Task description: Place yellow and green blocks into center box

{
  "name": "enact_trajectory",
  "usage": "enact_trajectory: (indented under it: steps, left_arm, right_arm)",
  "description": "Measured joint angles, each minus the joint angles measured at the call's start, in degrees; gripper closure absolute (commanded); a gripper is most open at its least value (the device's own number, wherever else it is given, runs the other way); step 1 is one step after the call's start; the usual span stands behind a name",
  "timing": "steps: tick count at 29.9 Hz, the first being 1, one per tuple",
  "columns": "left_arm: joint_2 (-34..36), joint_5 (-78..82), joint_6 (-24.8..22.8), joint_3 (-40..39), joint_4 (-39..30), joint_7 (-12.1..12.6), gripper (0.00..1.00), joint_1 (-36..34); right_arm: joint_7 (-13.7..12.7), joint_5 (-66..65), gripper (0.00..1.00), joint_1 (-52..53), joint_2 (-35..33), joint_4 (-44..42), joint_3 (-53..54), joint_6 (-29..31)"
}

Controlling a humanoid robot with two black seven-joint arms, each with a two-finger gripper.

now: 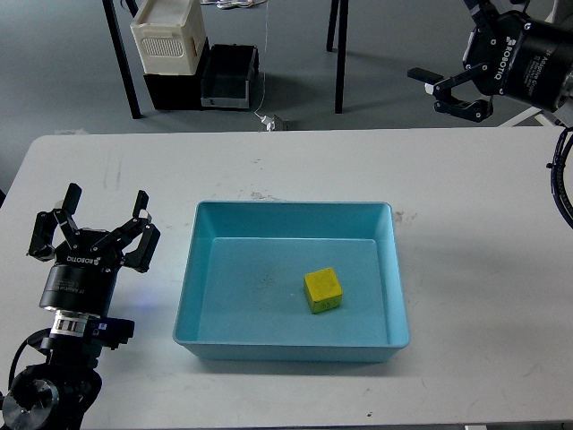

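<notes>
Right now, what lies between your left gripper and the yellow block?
In the head view, only bare white table and the blue tray's left wall separate the left gripper from the yellow block.

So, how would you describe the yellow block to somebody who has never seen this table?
On the white table lies a large shallow light blue tray. Inside it, right of its middle, sits the yellow block, a small bright cube. It is the only thing in the tray.

Robotics lab: bare white tabletop (466,206) w/ scuffs, grey floor (54,63), storage bins—cream bin (167,36), black crate (229,77)—beside black stand legs (121,58).
</notes>
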Motion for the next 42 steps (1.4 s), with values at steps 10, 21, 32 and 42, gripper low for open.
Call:
enact_trajectory:
  steps: [10, 21, 32, 42]
  left_arm:
    - [0.0, 0.0, 0.0, 0.2, 0.1, 0.0, 0.0, -0.4]
    - [0.0, -0.1, 0.0, -0.3, 0.1, 0.0, 0.0, -0.2]
    - [0.0, 0.4, 0.0, -0.4, -0.1, 0.5, 0.0, -0.3]
    - [0.0, 0.3, 0.0, -0.8, -0.7, 0.6, 0.0, 1.2]
  right_arm:
    - [0.9, 0.9, 0.0, -2.2, 0.3, -0.6, 3.3, 1.8]
    - [2.2, 7.7, 0.0, -17.5, 2.6, 1.0, 21.2, 2.1]
    - [6.5, 12.0, 0.0, -35.6, 7.9, 2.5, 41.9, 6.0]
    - [9.0, 13.1, 0.0, -55.0, 27.3, 7.9, 50.6, 12.0]
